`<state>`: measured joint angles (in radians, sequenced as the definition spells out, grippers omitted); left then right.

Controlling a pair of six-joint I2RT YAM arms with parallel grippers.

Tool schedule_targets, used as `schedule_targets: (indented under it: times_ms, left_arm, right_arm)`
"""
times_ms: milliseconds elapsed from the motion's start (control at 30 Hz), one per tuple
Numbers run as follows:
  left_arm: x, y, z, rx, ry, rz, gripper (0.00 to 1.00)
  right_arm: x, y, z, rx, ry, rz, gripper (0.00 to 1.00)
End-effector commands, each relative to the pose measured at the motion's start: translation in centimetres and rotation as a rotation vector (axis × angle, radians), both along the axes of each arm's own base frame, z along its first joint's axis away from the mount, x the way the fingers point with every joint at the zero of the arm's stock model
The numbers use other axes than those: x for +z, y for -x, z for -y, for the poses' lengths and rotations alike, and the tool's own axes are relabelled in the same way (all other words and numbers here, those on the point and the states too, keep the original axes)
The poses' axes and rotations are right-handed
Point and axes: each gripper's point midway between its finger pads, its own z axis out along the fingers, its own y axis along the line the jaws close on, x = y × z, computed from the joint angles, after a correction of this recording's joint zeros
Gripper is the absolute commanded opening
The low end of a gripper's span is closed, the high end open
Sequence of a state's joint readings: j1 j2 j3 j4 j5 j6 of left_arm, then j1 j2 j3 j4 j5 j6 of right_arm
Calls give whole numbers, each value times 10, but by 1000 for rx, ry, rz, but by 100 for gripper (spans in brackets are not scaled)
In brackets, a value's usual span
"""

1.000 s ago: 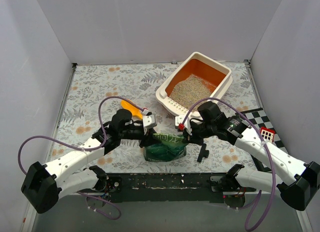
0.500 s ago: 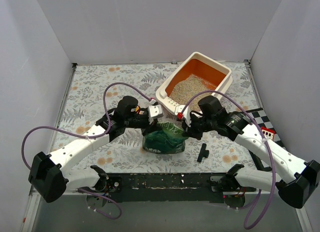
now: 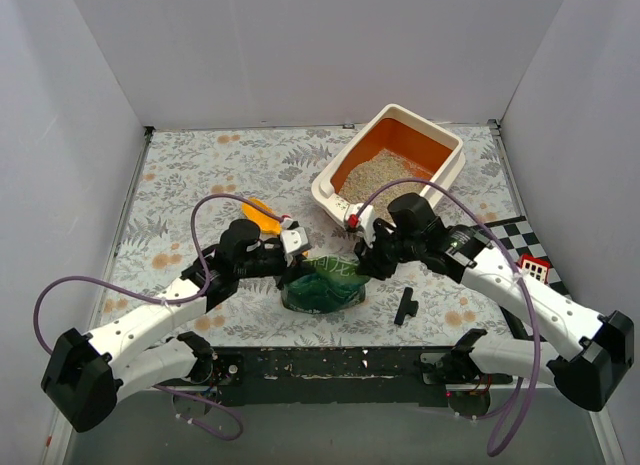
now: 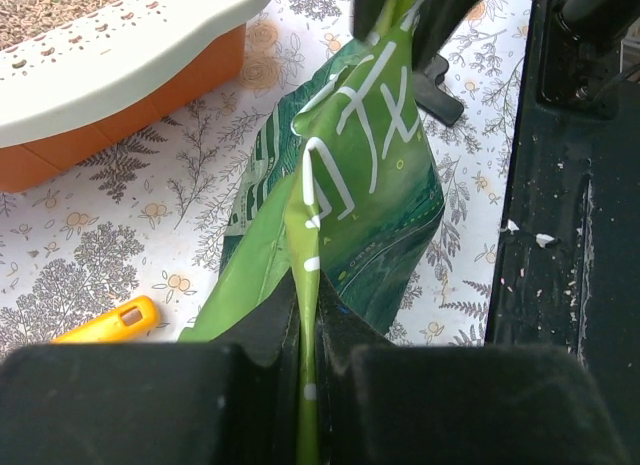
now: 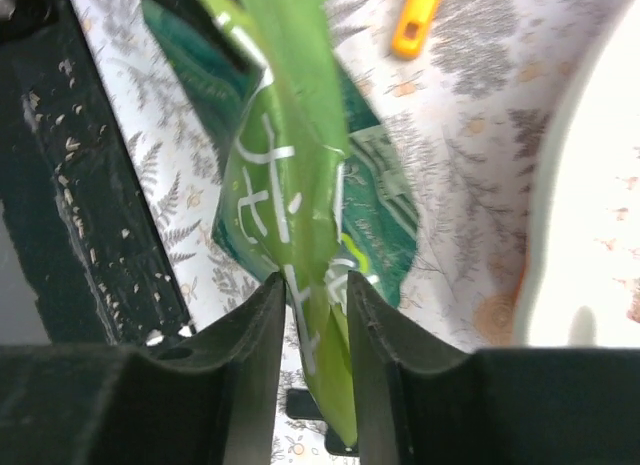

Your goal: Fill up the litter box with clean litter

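**Both grippers on the bag, litter already in the tray**

Checking in from the remote station. My left gripper (image 4: 308,307) is clamped right down on a thin fold of the green bag (image 3: 322,288). On the left wrist cam the jaws are pinched together with only that film between them. The bag stretches away from there, white lettering facing up, toward the other arm.

My right gripper (image 5: 310,285) is at the opposite end of the bag. Its jaws stand a little apart, with the bag's crumpled edge running through the gap. I can't tell from the right wrist cam whether the pads actually press on it.

From the top cam, the bag sits low on the floral surface (image 3: 200,175), between the two grippers and near the black base plate (image 3: 330,365). A yellow-orange tool (image 3: 262,217) lies just behind the left gripper. A small black part (image 3: 405,307) lies on the surface to the right of the bag, and a checkered mat (image 3: 525,240) sits at the right edge.

The litter box (image 3: 455,170) is further back on the right, set at an angle, with its slotted cream edge facing the grippers. It's close behind the right gripper and apart from the bag. The clean litter (image 3: 380,180) is a loose beige-grey pile inside the box, covering the near part of the orange floor. The far corner shows bare orange.
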<state>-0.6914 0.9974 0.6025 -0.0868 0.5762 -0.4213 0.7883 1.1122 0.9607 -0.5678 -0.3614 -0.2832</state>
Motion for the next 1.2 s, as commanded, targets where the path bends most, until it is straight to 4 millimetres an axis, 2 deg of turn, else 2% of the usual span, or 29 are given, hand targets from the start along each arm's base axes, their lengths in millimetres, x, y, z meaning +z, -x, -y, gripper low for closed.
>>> schedule_targets:
  times_ms: [0, 67, 100, 167, 333, 433, 567, 600, 667, 800, 967, 1167]
  left_arm:
    - [-14, 2, -6, 47, -7, -30, 0]
    - [-15, 2, -6, 51, 2, -24, 0]
    - [-15, 0, -6, 57, 3, -19, 0]
    - [-15, -1, -6, 62, 5, -13, 0]
    - [-21, 2, -6, 64, 9, -47, 0]
    - [-15, 0, -4, 66, 31, -26, 0]
    - [-11, -2, -6, 86, 42, -17, 0]
    - [-12, -2, -6, 88, 41, -19, 0]
    - [-10, -1, -6, 89, 48, -19, 0]
    - [-8, -1, -7, 96, 63, -10, 0]
    - [-9, -1, -6, 96, 59, -22, 0]
    - [-11, -2, -6, 100, 53, -30, 0]
  right_arm:
    - [76, -31, 10, -274, -153, 132, 45]
    - [82, -32, 29, -448, -171, 83, 57]
    - [84, -31, 39, -513, -171, 64, 60]
    - [76, -25, 54, -601, -139, 13, 62]
    - [29, -1, 96, -901, -9, -203, 63]
    - [-3, 12, 110, -1058, -62, -300, 61]
    - [-48, 31, 116, -1198, -133, -455, 56]
    - [-65, 37, 118, -1233, -125, -499, 55]
    - [-80, 41, 124, -1303, -147, -535, 52]
    - [-94, 44, 134, -1394, -192, -560, 50]
    - [-113, 48, 140, -1431, -140, -567, 50]
    - [-117, 37, 143, -1465, -141, -520, 50]
